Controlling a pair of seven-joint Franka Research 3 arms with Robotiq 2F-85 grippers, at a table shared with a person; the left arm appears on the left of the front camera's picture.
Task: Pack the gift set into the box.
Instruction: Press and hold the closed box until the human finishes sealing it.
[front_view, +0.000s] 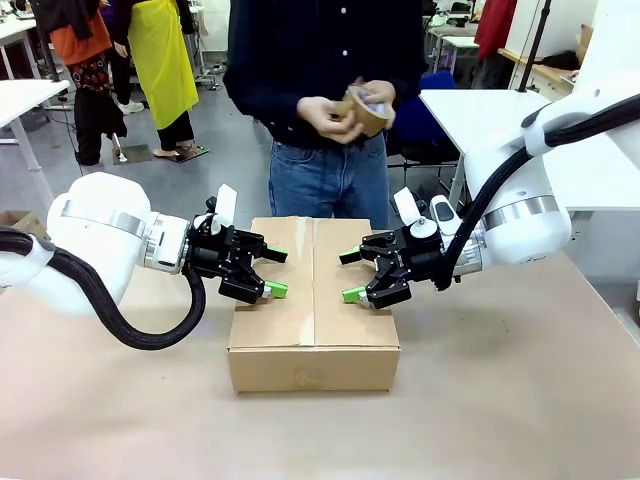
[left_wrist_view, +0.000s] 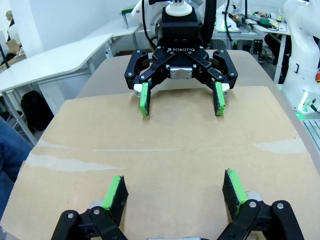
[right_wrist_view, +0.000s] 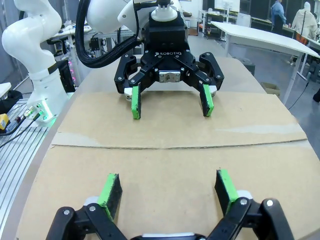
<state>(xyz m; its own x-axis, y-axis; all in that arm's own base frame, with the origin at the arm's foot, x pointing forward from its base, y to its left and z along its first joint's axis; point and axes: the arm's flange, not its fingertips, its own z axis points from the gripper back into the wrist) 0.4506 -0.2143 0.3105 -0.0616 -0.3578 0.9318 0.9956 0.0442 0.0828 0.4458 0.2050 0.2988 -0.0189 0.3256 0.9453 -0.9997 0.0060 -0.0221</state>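
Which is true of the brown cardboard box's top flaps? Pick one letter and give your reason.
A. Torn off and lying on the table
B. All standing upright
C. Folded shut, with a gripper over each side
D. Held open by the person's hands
C: the brown corrugated cardboard box has its flaps folded flat along a centre seam, with the left gripper and right gripper open above its two halves.

So the tabletop (front_view: 520, 400) is a plain light-brown surface and the only thing sitting directly on it is the box (front_view: 313, 335), a brown cardboard carton with its top flaps folded shut, parked about mid-table.
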